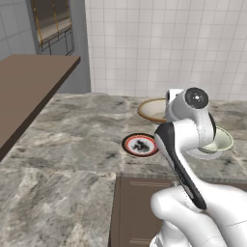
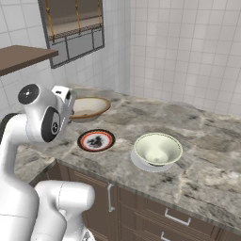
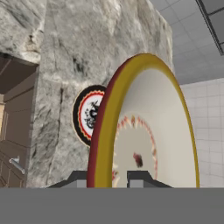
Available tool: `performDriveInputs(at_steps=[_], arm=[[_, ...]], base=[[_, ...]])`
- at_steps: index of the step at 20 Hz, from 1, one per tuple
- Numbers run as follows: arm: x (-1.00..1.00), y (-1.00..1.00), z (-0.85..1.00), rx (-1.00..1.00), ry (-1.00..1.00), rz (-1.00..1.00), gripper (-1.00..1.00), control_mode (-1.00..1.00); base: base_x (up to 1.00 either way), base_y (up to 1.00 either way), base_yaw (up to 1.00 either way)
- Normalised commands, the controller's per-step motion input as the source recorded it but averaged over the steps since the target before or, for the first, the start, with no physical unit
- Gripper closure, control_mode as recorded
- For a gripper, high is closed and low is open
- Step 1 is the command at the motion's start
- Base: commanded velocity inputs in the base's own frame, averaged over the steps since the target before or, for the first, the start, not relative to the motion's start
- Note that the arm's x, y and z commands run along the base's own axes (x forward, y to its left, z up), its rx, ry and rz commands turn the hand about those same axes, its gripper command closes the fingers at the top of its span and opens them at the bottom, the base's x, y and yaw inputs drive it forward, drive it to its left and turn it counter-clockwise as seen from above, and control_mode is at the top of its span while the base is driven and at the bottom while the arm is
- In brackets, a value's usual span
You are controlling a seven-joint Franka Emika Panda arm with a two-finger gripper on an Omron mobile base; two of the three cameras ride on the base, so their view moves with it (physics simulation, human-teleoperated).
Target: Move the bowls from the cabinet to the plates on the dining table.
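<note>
Your inventory, largest first: mottled stone surface [image 2: 207,141]; cream bowl [image 2: 157,148] seated on the white plate [image 2: 141,164] at near right. Tan bowl [image 3: 148,131], its rim clamped in your claw [image 3: 114,178], is up off the surface beyond the red-rimmed plate [image 2: 96,140].

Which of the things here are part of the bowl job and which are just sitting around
Job: tan bowl in the gripper; cream bowl on the white plate; red-rimmed plate; dining table.
Around: window; drawers.
</note>
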Motion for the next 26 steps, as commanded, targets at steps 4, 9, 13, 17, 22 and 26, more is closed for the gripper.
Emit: performDriveInputs(at_steps=[4, 9, 13, 17, 22, 26], arm=[[0.36, 0.0, -0.42, -0.01, 0.0, 0.0, 1.0, -1.0], [0.34, 0.0, -0.32, 0.0, 0.0, 0.0, 1.0, -1.0], [0.31, 0.0, -0.22, 0.0, 0.01, 0.0, 1.0, -1.0], [0.27, 0.07, -0.13, 0.0, 0.04, 0.0, 1.0, -1.0], [0.15, 0.13, -0.09, 0.0, 0.07, 0.0, 1.0, -1.0], [0.17, 0.07, -0.2, 0.0, 0.07, 0.0, 1.0, -1.0]], base=[[0.0, 0.0, 0.0], [0.0, 0.0, 0.0], [0.0, 0.0, 0.0], [0.0, 0.0, 0.0], [0.0, 0.0, 0.0], [0.0, 0.0, 0.0]])
